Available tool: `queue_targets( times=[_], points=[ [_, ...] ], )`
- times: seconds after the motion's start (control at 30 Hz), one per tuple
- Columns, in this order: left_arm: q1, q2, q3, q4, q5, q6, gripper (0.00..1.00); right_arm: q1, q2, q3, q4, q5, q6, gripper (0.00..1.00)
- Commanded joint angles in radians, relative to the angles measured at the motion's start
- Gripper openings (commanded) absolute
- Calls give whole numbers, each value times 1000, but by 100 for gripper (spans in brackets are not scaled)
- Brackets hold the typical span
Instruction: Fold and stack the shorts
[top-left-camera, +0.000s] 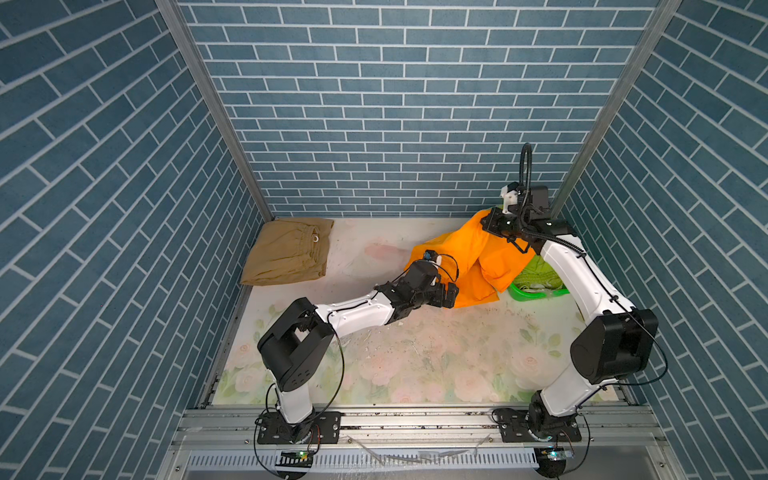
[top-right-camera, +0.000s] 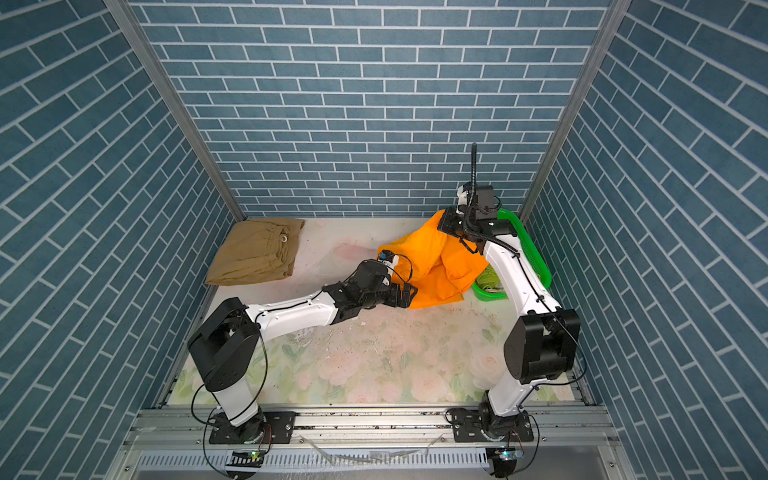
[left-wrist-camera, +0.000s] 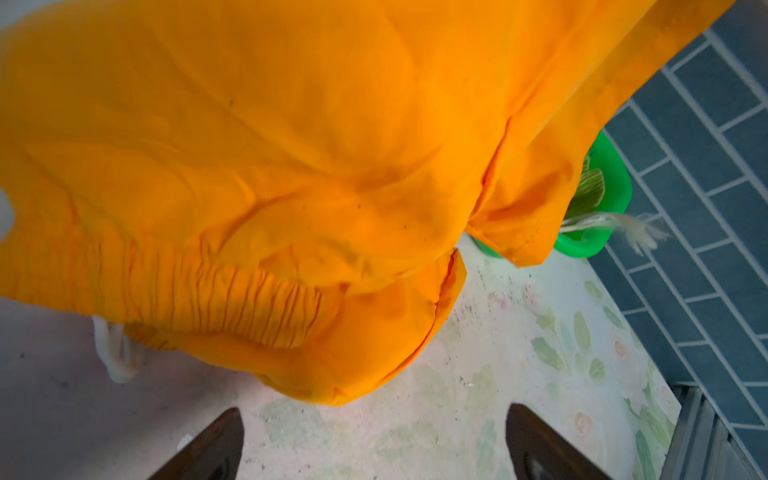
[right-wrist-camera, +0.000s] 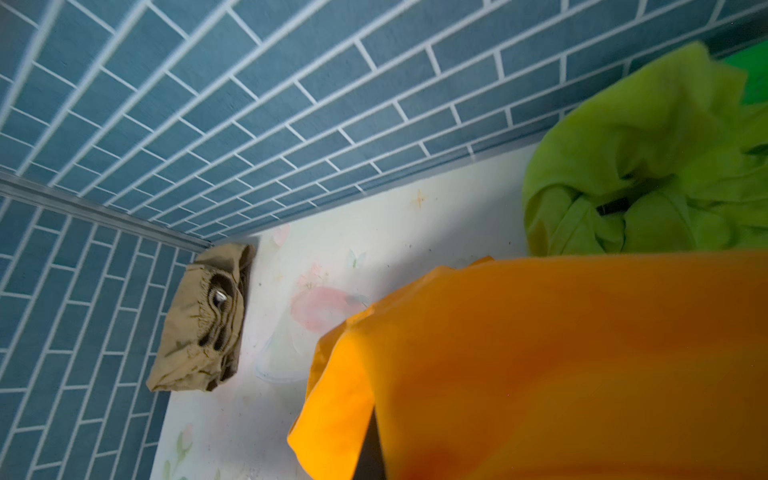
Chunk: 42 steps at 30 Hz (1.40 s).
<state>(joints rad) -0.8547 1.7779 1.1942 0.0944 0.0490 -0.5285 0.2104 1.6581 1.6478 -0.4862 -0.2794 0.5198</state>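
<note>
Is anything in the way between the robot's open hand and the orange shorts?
No, nothing that shows. In the left wrist view the left gripper is open, and only bare table lies between its fingers and the orange shorts just ahead.

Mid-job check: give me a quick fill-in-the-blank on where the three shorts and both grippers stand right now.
1. The right gripper is ____ on the orange shorts, holding one end up.
2. The left gripper is ____ and holds nothing.
3. The tan shorts lie ____ in the far left corner of the table.
4. The lime green shorts lie ____ the green basket.

Missing words: shut; open; folded; inside.
</note>
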Motion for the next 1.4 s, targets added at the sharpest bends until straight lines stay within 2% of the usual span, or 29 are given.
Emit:
queue_targets(
  times=[0.0, 0.2, 0.37, 0.47, 0.6, 0.9, 1.03, 1.2, 1.27, 1.3, 1.37],
  points=[
    [11, -11, 43, -34, -52, 35, 100, -13, -36, 56, -29, -33, 24, 0],
    [27, -21, 65, -40, -54, 32, 100, -18, -41, 110, -24, -69, 59, 0],
    [-9, 12, 84, -11, -89, 57, 100, -15, -43, 120, -1, -94, 94, 0],
    [-53, 43, 123, -18, -195, 137, 100, -11, -40, 106, 25, -111, 120, 0],
    [-123, 105, 135, 45, -435, 219, 100, -5, -35, 95, 51, -124, 153, 0],
    [-196, 284, 255, 185, -737, 377, 100, 15, -13, 153, 63, -143, 197, 0],
    [-195, 348, 314, 170, -825, 373, 100, 17, -15, 161, 67, -146, 204, 0],
    [-192, 407, 355, 155, -857, 351, 99, 17, -18, 167, 67, -150, 204, 0],
    [-182, 418, 367, 136, -869, 333, 92, 17, -20, 168, 65, -155, 206, 0],
    [-175, 416, 363, 138, -869, 327, 85, 17, -21, 168, 63, -155, 206, 0],
    [-152, 413, 354, 138, -845, 314, 64, 17, -26, 167, 59, -155, 202, 0]
  ],
)
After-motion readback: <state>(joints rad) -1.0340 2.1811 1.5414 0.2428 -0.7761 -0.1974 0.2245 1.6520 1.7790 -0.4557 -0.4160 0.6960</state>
